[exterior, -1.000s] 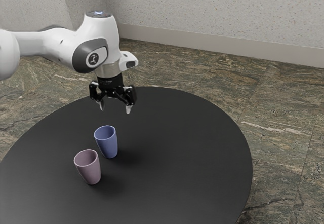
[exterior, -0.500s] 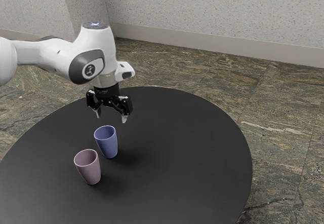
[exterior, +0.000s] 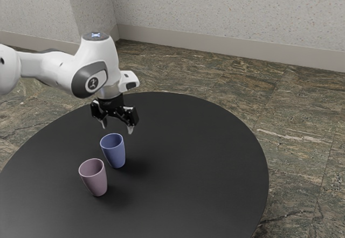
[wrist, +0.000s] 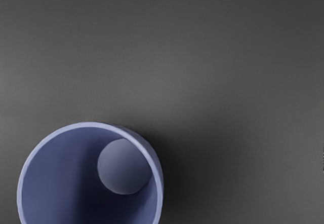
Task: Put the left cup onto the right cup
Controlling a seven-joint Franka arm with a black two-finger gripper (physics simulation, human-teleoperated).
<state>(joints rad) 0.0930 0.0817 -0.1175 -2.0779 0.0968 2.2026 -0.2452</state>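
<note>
My gripper [exterior: 116, 128] hangs open just above the blue cup [exterior: 113, 150]; I should straddle its rim squarely before descending, clear of the pink cup [exterior: 93, 176] nearer the table's [exterior: 205, 157] edge.

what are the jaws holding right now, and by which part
Nothing is held. The jaws stand open just above the blue cup, not touching it. The cup stands upright on the table.
</note>
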